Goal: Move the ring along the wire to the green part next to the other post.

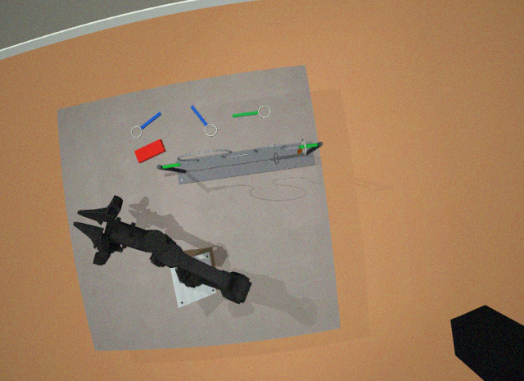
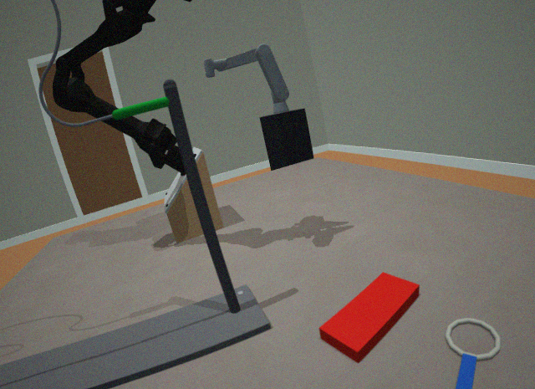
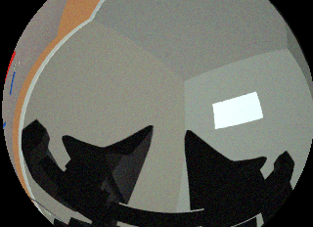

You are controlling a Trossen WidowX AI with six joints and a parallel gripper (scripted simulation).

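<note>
The ring (image 1: 304, 148) hangs around the green part (image 1: 313, 145) beside the right post (image 1: 320, 144) in the top view. Its orange handle (image 1: 300, 151) shows as a short stub below it. The thin grey wire (image 1: 205, 151) (image 2: 41, 89) curves across to the other green part (image 1: 171, 165) (image 2: 140, 108) at the left post (image 1: 159, 167) (image 2: 198, 186). My gripper (image 1: 76, 217) (image 3: 168, 132) is partly open and empty, far from the ring, left and in front of the left post. In the exterior view its fingertips are out of frame.
The wire's grey base board (image 1: 237, 166) (image 2: 129, 350) lies on the mat. A red block (image 1: 150, 151) (image 2: 371, 315) lies near the left post. Behind the board lie two blue-handled rings (image 1: 151, 120) (image 1: 198, 115) and a green-handled one (image 1: 245, 113).
</note>
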